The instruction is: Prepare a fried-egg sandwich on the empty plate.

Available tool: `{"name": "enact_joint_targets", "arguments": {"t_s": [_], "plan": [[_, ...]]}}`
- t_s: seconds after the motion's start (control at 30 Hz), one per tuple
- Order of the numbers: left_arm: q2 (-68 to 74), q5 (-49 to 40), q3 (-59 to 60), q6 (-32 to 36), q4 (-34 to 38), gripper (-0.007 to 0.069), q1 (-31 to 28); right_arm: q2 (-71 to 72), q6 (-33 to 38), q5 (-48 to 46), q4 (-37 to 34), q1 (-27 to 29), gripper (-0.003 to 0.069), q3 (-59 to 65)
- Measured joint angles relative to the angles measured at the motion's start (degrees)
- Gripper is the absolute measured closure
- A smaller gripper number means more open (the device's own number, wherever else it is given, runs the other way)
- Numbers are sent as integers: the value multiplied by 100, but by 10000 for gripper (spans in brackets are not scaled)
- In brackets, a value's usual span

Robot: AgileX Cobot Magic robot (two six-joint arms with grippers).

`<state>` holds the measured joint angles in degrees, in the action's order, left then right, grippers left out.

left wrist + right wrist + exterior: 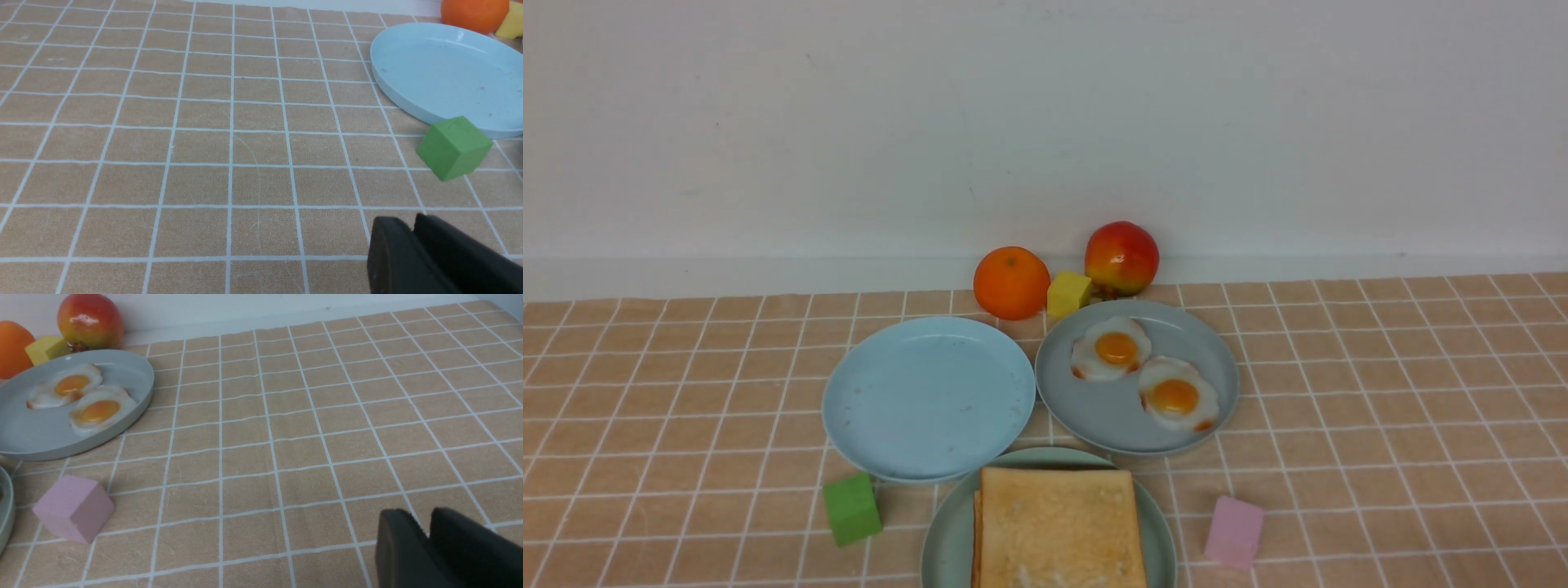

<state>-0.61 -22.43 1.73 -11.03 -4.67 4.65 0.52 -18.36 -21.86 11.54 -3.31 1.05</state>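
Left wrist cam: mostly bare tabletop, tan cloth with a white grid. Light blue plate at upper right, cut off by the right edge, with a few dark specks on its surface. Green cube sits tilted just in front of the plate's rim, may be touching it, can't tell. Orange and a yellow block in the top right corner, both cropped. Left hand in the lower right: two black fingers with only a narrow slit between them, nothing in it.

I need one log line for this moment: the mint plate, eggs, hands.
mint plate: toast on top | grey plate: two eggs | left hand, right hand: holding nothing
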Motion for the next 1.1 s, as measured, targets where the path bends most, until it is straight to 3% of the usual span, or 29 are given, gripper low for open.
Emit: {"name": "enact_joint_targets", "arguments": {"t_s": [1.1], "plan": [[0, 0, 0, 0, 0, 504, -45, 0, 5, 1, 0, 0, 479, 0]]}}
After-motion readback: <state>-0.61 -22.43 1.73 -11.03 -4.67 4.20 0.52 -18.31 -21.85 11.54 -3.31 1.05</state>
